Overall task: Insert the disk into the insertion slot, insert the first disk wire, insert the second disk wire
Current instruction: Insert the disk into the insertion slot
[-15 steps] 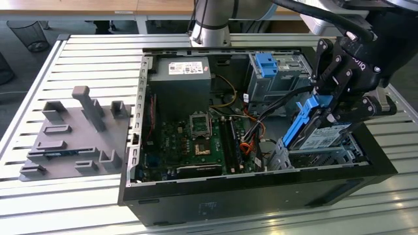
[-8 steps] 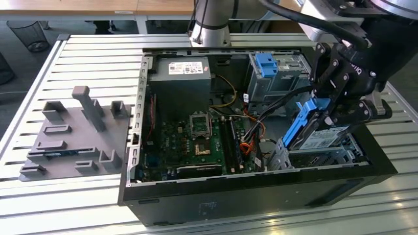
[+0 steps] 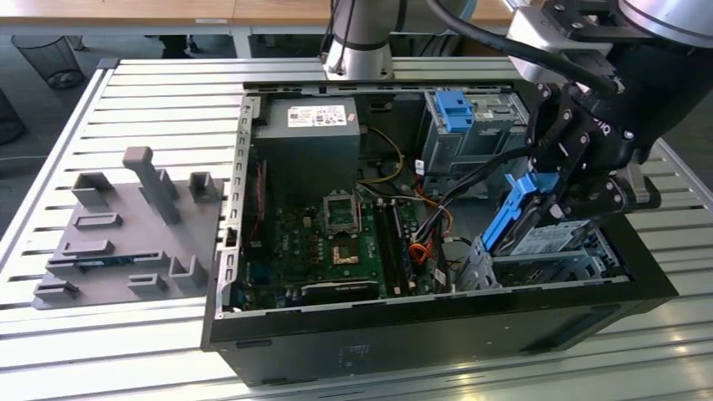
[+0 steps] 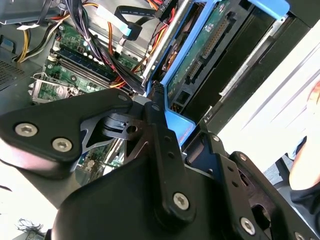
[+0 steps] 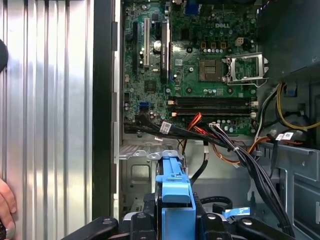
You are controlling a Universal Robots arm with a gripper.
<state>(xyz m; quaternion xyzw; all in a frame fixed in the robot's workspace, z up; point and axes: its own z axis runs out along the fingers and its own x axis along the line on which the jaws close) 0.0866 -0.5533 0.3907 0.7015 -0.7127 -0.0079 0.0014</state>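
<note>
Robotics lab: slatted aluminium workbench (image 3: 145, 92), open computer case (image 3: 446, 334), grey fixture plate (image 3: 145, 238).

Disk (image 3: 543, 238) — silver drive clipped in a blue frame, lifted, tilted steeply on edge, not seated. Insertion slot (image 3: 557, 269) just beneath it — low perforated silver cage, at 4 o'clock in the exterior view.
</note>
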